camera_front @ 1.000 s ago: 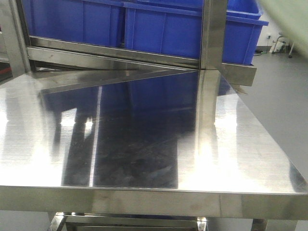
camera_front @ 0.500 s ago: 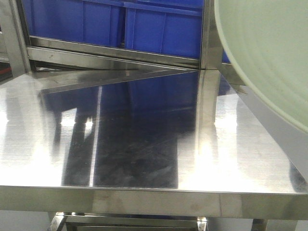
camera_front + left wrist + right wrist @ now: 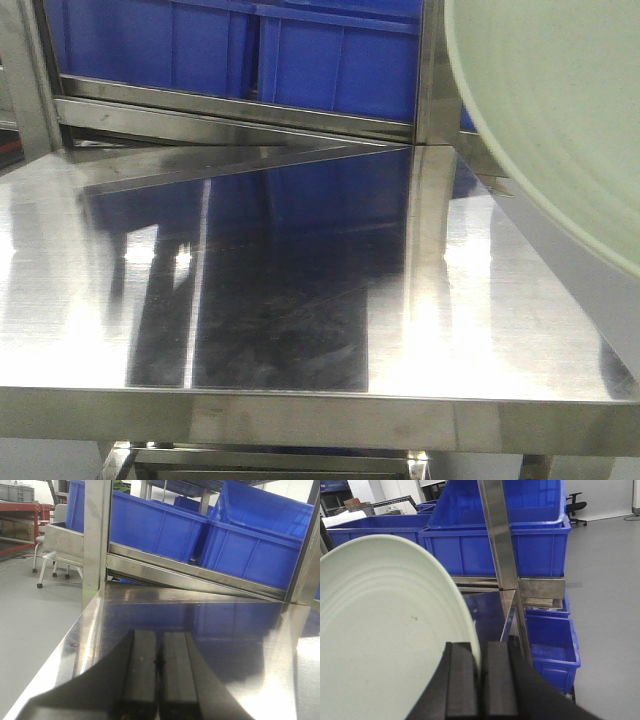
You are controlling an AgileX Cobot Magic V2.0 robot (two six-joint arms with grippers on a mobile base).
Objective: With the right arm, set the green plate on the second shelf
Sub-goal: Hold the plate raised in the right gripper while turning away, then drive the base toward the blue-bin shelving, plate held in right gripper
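Note:
The green plate is pale mint and fills the upper right of the front view, held in the air and tilted above the right edge of the steel shelf. In the right wrist view the plate fills the left half, and my right gripper is shut on its rim, one black finger on each side. My left gripper is shut and empty, low over the left part of the steel shelf.
Blue plastic bins stand on a sloped steel rack behind the shelf. A steel upright post rises at the shelf's back right, close to the plate. More blue bins sit lower at the right. Grey floor lies beyond.
The plate came in from the upper right corner to cover the right side of the front view a second ago; over the last half second it has barely moved.

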